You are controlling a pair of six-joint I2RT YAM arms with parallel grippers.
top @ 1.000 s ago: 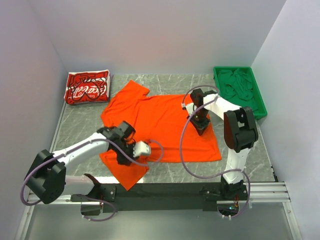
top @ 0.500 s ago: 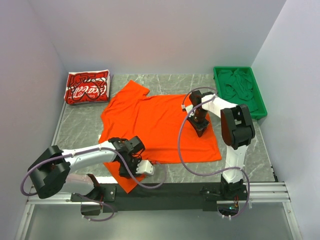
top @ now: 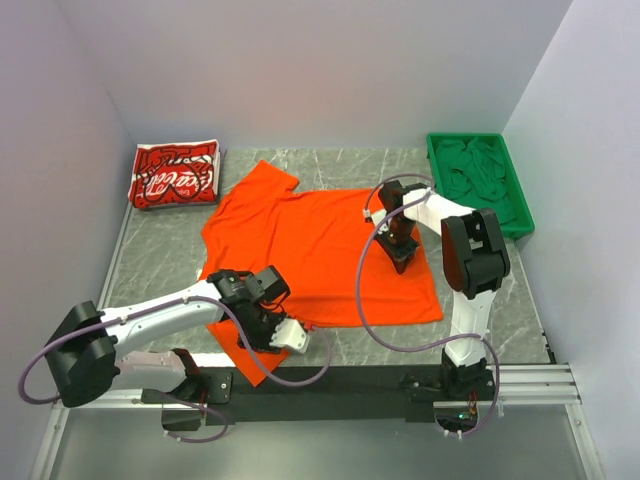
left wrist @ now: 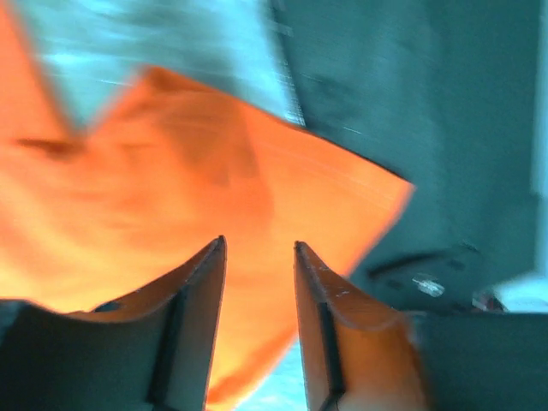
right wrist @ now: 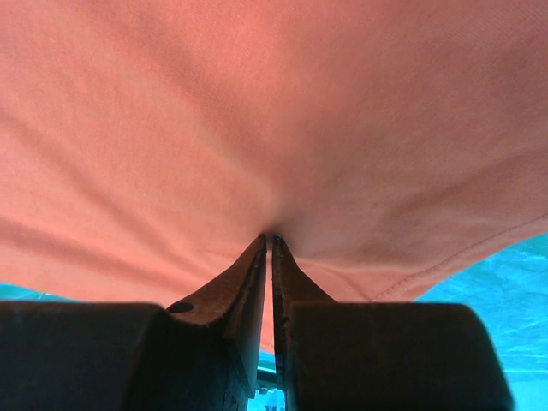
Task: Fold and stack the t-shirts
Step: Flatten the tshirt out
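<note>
a green plastic tray (top: 465, 137) sits at the upper right of the frame on the grey marbled bench (top: 340, 165), close to the pale right wall. crumpled green cloth (top: 478, 172) lies inside it. a metal rail (top: 530, 385) runs along the bench's bottom edge.

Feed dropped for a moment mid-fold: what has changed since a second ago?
The left gripper moved from the left side of the orange t-shirt toward the near edge, over its near-left corner, and its jaws widened; they now stand apart, seemingly ready to grasp the cloth. The right gripper barely shifted and stays pinched on the shirt's right part. The folded red t-shirt and green tray have not moved.
</note>
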